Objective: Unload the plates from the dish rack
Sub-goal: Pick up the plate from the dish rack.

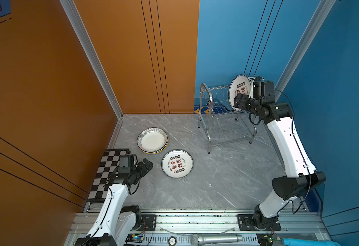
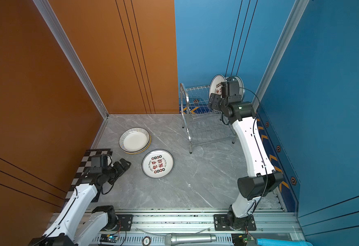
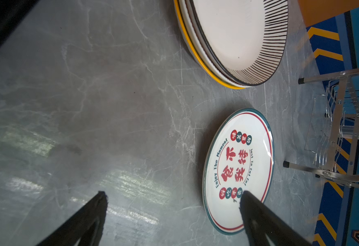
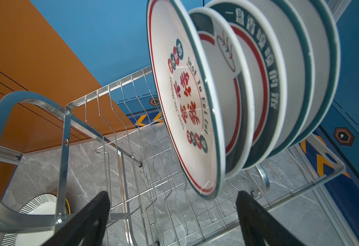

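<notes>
The dish rack stands at the back right. Several plates stand upright at its right end. The front one bears red characters. My right gripper is open at that plate's lower rim, which hangs between the fingers without touching them. On the table lie a character plate and a stack topped by a striped-rim plate. Left of the character plate, my left gripper hovers open and empty.
A black-and-white chequered board lies under the left arm by the orange wall. The blue wall stands close behind the rack. A microphone rests on the front rail.
</notes>
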